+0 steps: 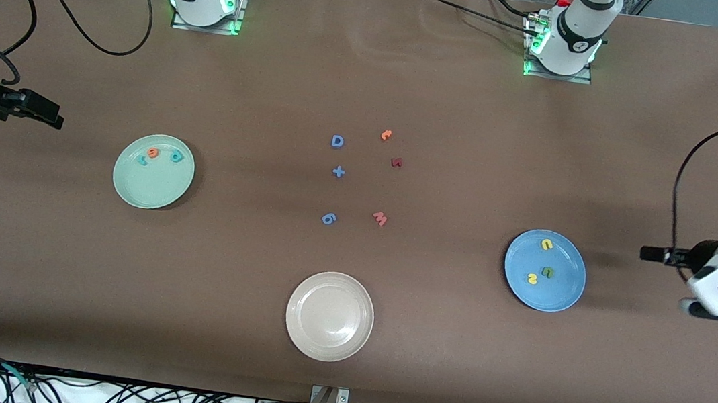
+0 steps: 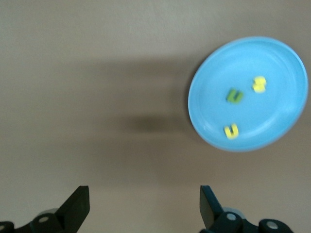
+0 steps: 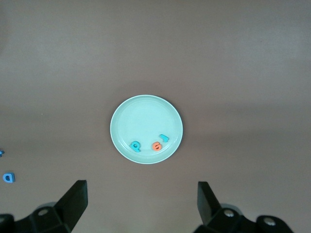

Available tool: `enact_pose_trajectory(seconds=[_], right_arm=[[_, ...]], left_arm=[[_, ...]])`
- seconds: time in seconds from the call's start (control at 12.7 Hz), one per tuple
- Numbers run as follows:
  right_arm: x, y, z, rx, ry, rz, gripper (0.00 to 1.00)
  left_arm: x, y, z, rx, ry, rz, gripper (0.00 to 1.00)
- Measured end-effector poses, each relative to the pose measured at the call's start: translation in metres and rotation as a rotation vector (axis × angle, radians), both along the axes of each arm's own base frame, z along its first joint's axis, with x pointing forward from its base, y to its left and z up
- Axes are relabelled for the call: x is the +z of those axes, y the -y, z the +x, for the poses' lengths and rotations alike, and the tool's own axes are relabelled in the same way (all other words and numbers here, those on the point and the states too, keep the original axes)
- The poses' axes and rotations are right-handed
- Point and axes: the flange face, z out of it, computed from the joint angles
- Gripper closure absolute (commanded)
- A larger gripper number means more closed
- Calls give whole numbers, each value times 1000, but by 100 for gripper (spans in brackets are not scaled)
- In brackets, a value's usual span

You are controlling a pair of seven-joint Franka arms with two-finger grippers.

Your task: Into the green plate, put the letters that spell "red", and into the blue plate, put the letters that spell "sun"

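The letters that spell "red" are lying in the green plate, which is sitting toward the right arm's end of the table from the cream-white plate. By their look, these foam pieces are feather-light, soft and thin, so any further grasp would be pinching one across its edges, low against the plate. The right gripper is hanging wide open and empty, out past the green plate from that cream-white plate. Blue and reddish spare letters, a capital D among them, are lying farther from the camera than the cream-white plate. The letters that spell "sun" are resting in the blue plate, toward the left arm's end. The left gripper is hovering just past it, spread fully, holding nothing.
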Motion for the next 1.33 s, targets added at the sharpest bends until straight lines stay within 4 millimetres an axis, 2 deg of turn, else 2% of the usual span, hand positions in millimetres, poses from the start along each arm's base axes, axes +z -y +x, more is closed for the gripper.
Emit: enact_pose_trajectory(seconds=[0.08, 0.16, 0.39, 0.47, 0.55, 0.71, 0.86, 1.1, 1.33], right_arm=[[1, 2, 0, 12, 2, 1, 0], [2, 4, 0, 37, 6, 2, 0], [5, 0, 0, 78, 11, 4, 0], [5, 1, 0, 78, 12, 4, 0], [5, 2, 0, 76, 12, 4, 0], [5, 3, 0, 71, 12, 3, 0], [5, 3, 0, 54, 12, 2, 0], [5, 3, 0, 50, 12, 1, 0], [5, 3, 0, 50, 11, 1, 0]], left_arm=[[21, 4, -14, -14, 8, -2, 0], [49, 24, -27, -36, 30, 11, 0], [146, 105, -69, -69, 138, 50, 0], [173, 120, -83, -75, 165, 58, 0], [192, 125, -94, -71, 185, 62, 0], [208, 118, -104, -50, 207, 64, 0], [211, 111, -105, -37, 211, 64, 0], [204, 116, -102, -30, 246, 24, 0], [193, 111, -97, -12, 276, 7, 0]])
